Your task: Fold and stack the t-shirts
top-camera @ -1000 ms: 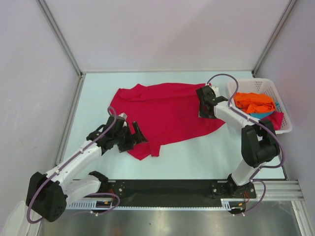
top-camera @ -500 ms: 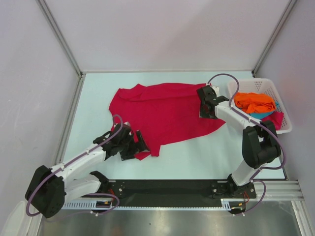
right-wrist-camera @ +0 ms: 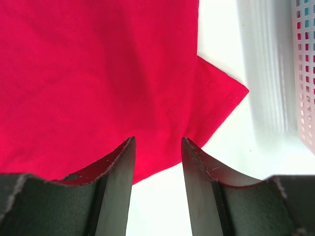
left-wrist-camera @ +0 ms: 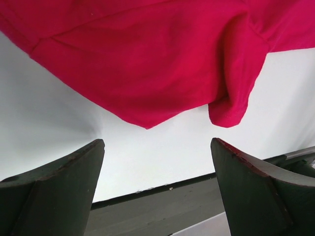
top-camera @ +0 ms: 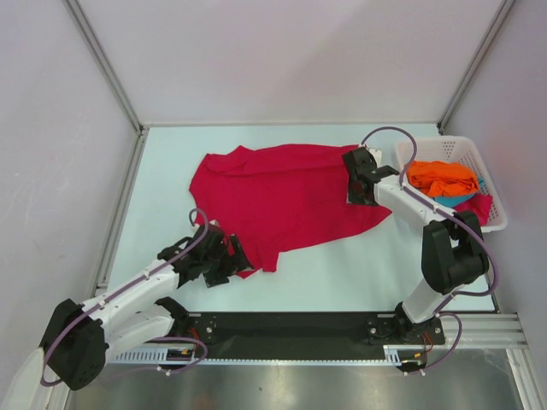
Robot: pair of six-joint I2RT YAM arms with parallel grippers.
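A crimson red t-shirt [top-camera: 282,196] lies spread, partly rumpled, on the middle of the table. My left gripper [top-camera: 238,259] sits low at the shirt's near-left corner. In the left wrist view that gripper [left-wrist-camera: 157,143] is wide open and empty, and the shirt's corner [left-wrist-camera: 145,118] lies just beyond its tips. My right gripper [top-camera: 351,195] is over the shirt's right edge. Its jaws [right-wrist-camera: 157,141] stand open, with the red cloth [right-wrist-camera: 98,73] flat between and beyond the tips. An orange t-shirt [top-camera: 441,177] and a teal one [top-camera: 464,199] lie in the basket.
The white slatted basket [top-camera: 494,203] stands at the right edge of the table, and its wall [right-wrist-camera: 306,73] shows in the right wrist view. More red cloth [top-camera: 480,208] hangs at its near corner. The black base rail [top-camera: 291,325] runs along the near edge.
My left arm has pulled back toward the near edge, bringing its gripper from beside the shirt's left hem to the near-left corner. The right arm and the shirt have stayed put.
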